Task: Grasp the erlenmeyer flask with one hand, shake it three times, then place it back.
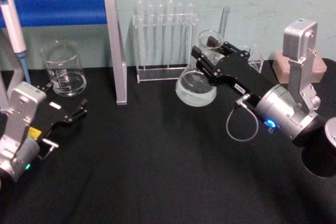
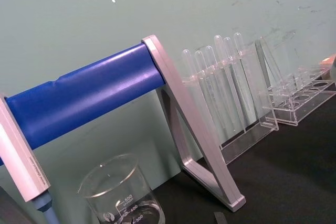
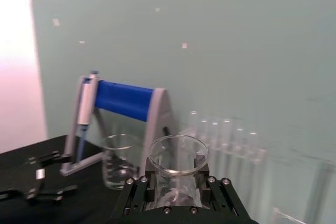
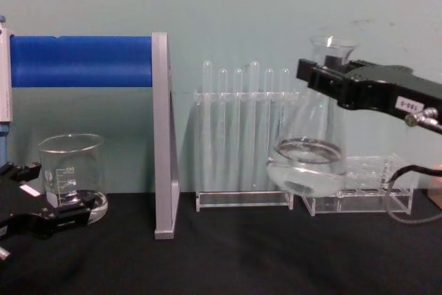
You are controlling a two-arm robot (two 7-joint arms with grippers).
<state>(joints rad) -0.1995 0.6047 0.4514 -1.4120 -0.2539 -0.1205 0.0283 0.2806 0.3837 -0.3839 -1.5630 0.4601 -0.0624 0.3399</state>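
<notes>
erlenmeyer flask (image 1: 196, 88), clear glass, conical, wide round base, a shallow layer of clear liquid in the bottom. it hangs above the black tabletop (image 1: 157, 177) near its far edge, right of the middle, just in front of the clear acrylic test tube rack (image 1: 165, 40). the base looks off the cloth and tipped; chest view shows its underside rounding forward.

right gripper (image 1: 203, 49): black fingers clamped on the narrow neck just under the flared rim. likely reason: the neck is the only part slim enough to span, and the weight hangs below the hold, so the liquid stays low in a shake.

right arm pose: reaches from the right edge toward the far edge, wrist angled up, forearm clear of the rack.

judgement: flask is up, in the shaking part of the task; set-down not yet done.

left gripper (image 1: 68, 100): parked low by the left edge, fingers spread and empty, near the straight-walled glass beaker (image 1: 64, 72).
</notes>
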